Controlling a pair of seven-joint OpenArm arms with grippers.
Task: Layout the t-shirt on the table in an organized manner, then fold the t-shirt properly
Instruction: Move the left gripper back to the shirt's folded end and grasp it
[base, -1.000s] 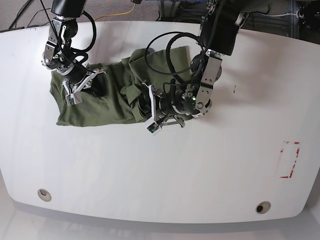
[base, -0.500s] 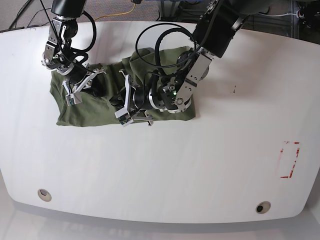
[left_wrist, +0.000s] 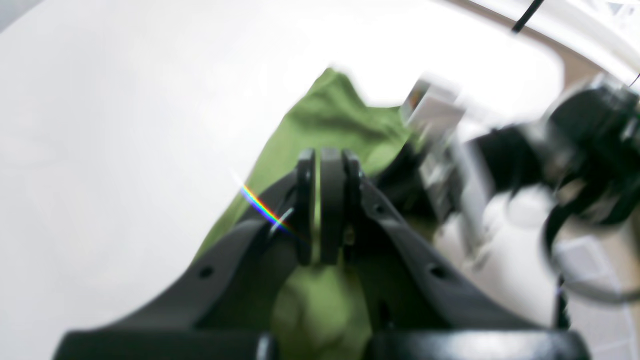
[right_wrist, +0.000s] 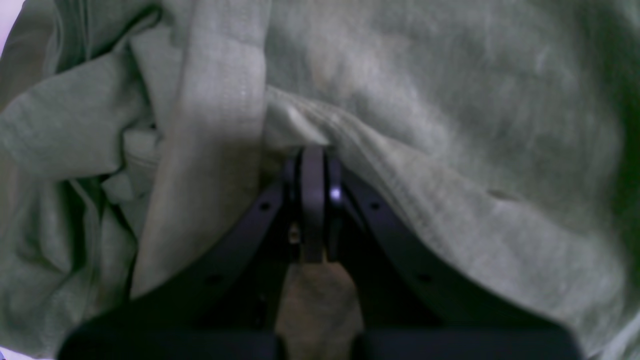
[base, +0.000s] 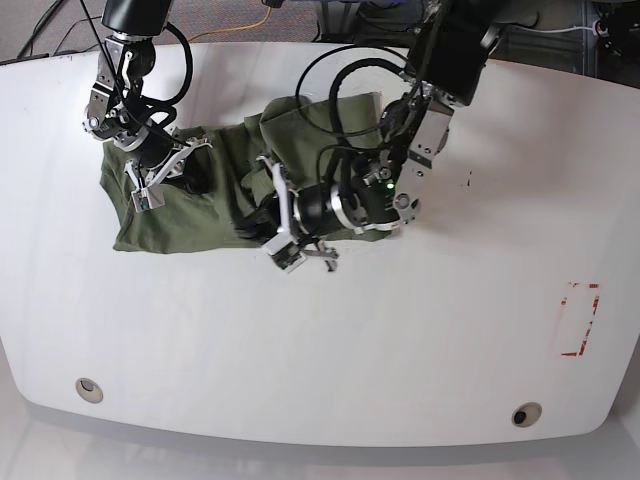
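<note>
The olive-green t-shirt (base: 215, 205) lies bunched and wrinkled on the far left half of the white table (base: 400, 340). My left gripper (base: 258, 226) is at the shirt's front middle. In the left wrist view this gripper (left_wrist: 325, 200) is shut, with nothing between its fingers. My right gripper (base: 188, 182) is low over the shirt's left part. The right wrist view shows it (right_wrist: 312, 165) shut, its tips buried in a fold of the t-shirt (right_wrist: 450, 125).
Two round grommet holes (base: 89, 389) (base: 526, 414) sit near the table's front edge. A red dashed rectangle (base: 580, 320) marks the right side. Cables (base: 250, 22) lie on the floor beyond the far edge. The left arm's cable loops (base: 335, 90) hang over the shirt.
My left gripper swung left across the shirt, then came partway back right. The right gripper and the shirt's left part stayed put.
</note>
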